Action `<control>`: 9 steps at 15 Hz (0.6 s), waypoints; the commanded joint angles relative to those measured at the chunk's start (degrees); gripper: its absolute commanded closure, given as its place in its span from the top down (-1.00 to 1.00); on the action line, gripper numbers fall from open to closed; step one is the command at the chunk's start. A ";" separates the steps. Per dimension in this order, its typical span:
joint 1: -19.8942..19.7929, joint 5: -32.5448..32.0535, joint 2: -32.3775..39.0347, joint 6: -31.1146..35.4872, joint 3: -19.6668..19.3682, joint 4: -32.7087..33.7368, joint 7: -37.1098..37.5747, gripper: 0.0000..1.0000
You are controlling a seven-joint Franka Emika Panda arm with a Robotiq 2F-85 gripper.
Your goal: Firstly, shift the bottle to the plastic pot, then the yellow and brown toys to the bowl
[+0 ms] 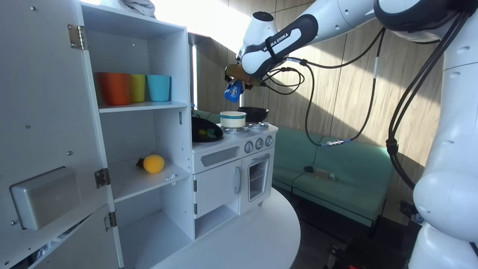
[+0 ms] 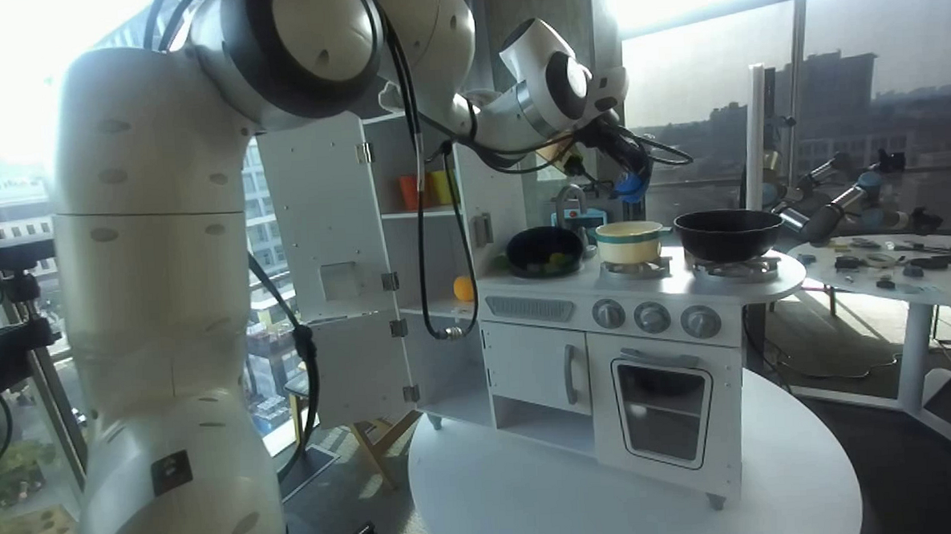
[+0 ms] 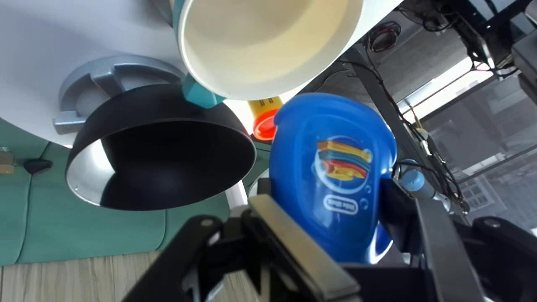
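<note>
Kitchen with a tall cupboard at its side stands on the round bench, and the single arm reaches in above the kitchen. On top, from wide to narrow, sit a bowl, a tilted dish toward the cupboard and, between those two, the pot; which of the dark pair the task means as its bowl I cannot tell. The fingers grasp the bottle from both sides, clear of everything else, and the coming move turns on how it stands to the pot: in both exterior views the pot lies below the bottle, near but not touching, while in the wrist view its mouth shows higher and to the left, just beside the bottle's outer end. The bottle's long axis seems to run on along the fingers, leaning rather than upright, so in my judgement that end wants bringing over the middle of the pot, then lowering, and only then letting go; released at this slant it could catch the rim and tip outside. Left for later are the yellow toy, resting inside the cupboard, and, smallest of all, the brown toy, close by it, though whether they touch I can't make out
</note>
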 commanded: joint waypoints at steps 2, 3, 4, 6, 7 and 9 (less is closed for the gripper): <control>7.33 7.77 2.28 -5.30 -6.69 3.55 -7.02 -0.23; 8.40 8.78 2.44 -5.96 -7.68 3.36 -7.74 -0.23; 9.22 9.83 2.57 -6.36 -8.43 3.15 -8.27 -0.23; 10.85 9.82 2.36 -7.65 -10.11 2.56 -8.36 -0.23; 11.39 9.62 2.09 -8.07 -10.88 2.16 -7.86 -0.23; 12.22 9.28 1.49 -8.96 -12.04 1.36 -7.35 -0.23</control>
